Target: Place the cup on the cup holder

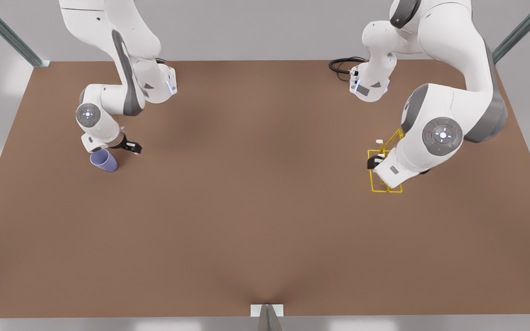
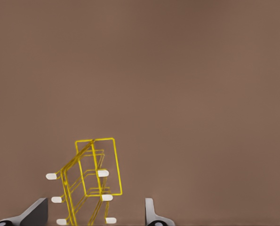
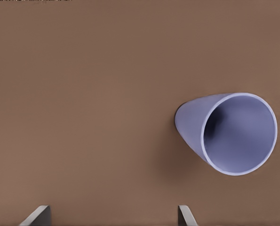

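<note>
I see wide bare brown bench (image 1: 256, 220) between both arms: the smooth lavender cup (image 1: 104, 160) stands beside my released right claw (image 1: 132, 147) on the front view's left, while my left claw (image 2: 95, 214), fingers apart, hovers over the yellow wire cup holder (image 1: 387, 181).

The cup holder (image 2: 95, 181) stands on the table (image 2: 201, 94) between spread left gripper (image 2: 95, 219) fingers (image 2: 34, 214).

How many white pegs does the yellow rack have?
6 on the cup holder: three down one side, three down the other, seen from the left wrist. The left gripper hangs open above it.
</note>
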Available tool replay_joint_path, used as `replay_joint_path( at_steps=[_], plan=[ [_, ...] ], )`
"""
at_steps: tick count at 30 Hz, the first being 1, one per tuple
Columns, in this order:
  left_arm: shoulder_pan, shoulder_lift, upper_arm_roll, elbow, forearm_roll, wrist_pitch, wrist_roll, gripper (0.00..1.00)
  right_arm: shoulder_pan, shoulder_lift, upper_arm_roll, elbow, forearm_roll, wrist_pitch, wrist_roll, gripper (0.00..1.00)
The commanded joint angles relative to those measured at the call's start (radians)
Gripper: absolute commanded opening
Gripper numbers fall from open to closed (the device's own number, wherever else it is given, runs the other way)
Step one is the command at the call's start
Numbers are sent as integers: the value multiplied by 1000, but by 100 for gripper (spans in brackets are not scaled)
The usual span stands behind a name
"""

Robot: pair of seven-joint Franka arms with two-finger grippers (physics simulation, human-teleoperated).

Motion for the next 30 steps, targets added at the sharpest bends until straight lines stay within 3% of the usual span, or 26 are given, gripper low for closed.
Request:
replay_joint_path(
  at_steps=[1,30],
  plan=[
    [-4,-10,0,2,-1,-9,-33,100,-12,0,0,1,-1,1,-114,100],
    [-18,9,-7,-1,10,0,-53,100,-192,115,0,6,-193,179,-234,100]
  ],
)
